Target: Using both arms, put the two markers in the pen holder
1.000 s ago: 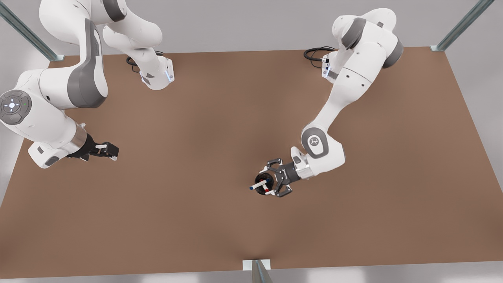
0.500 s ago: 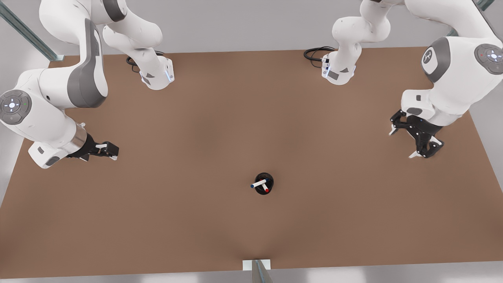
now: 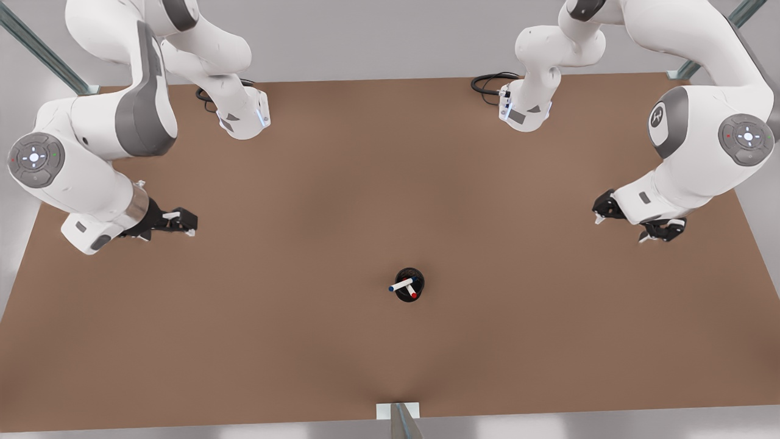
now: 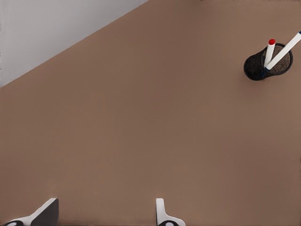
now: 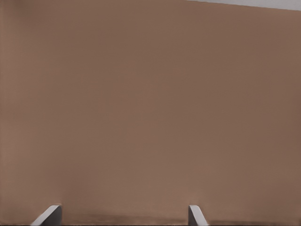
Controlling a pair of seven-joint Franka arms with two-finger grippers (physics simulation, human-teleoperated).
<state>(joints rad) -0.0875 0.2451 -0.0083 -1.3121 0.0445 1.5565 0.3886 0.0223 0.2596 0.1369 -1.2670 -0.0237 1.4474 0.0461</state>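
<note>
Leaning in holder (image 3: 409,285) mid-counter (image 3: 304,341): red marker (image 3: 412,292) & blue marker (image 3: 400,285), too long to sink. Left claw (image 3: 634,225) & right claw (image 3: 173,222) released, empty, parked well apart at sides; task looks done.

Pen holder (image 3: 409,285) on table (image 3: 317,341) centre, two markers (image 3: 404,285) standing in it, crossed, left gripper (image 3: 631,224) open near front view's right edge, right gripper (image 3: 180,222) open near left edge, both well apart from holder
</note>
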